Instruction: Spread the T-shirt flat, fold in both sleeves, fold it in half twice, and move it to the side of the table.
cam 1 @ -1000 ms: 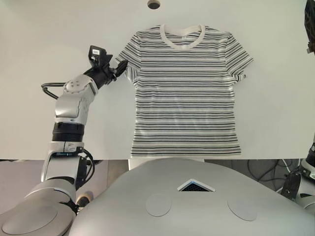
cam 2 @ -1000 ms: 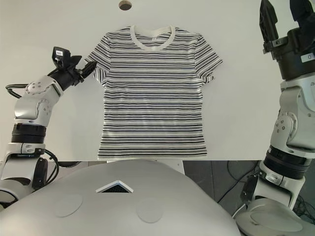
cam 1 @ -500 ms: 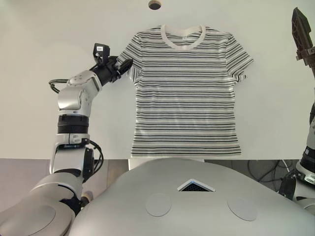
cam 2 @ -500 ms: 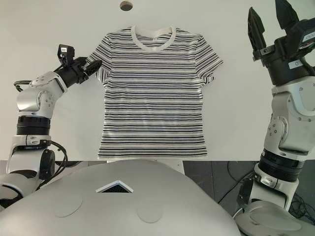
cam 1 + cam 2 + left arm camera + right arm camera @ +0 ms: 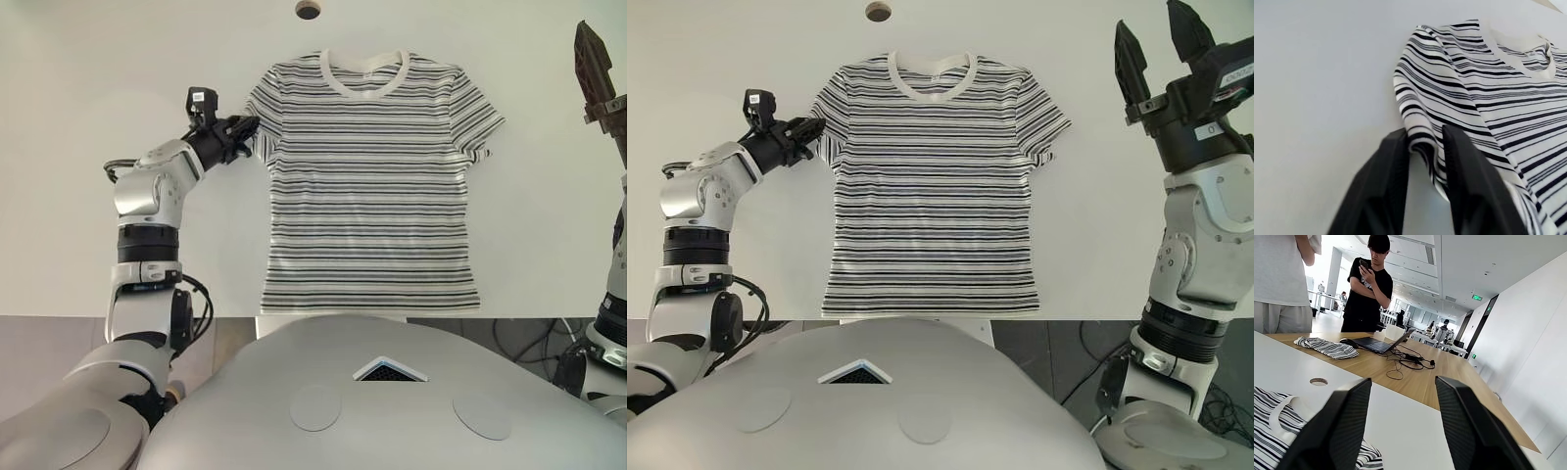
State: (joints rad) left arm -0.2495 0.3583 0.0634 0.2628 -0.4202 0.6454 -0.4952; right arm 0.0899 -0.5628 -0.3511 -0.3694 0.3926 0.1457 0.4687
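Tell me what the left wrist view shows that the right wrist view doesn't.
Left wrist only: the left tool closing, its fingers either side of the sleeve hem. Right wrist only: the right tool open, clear of the shirt, and beyond it a wooden table with a laptop and a bundled striped cloth. Both: the T-shirt, collar included, lying on the white table.

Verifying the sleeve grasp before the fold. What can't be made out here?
- Left wrist view: black left gripper, closing, straddles a sleeve of the black-and-white striped T-shirt; contact with cloth is hidden behind it.
- Right wrist view: black right gripper and bottom edge hide most of the shirt.
- Left eye view: right edge cuts that gripper.
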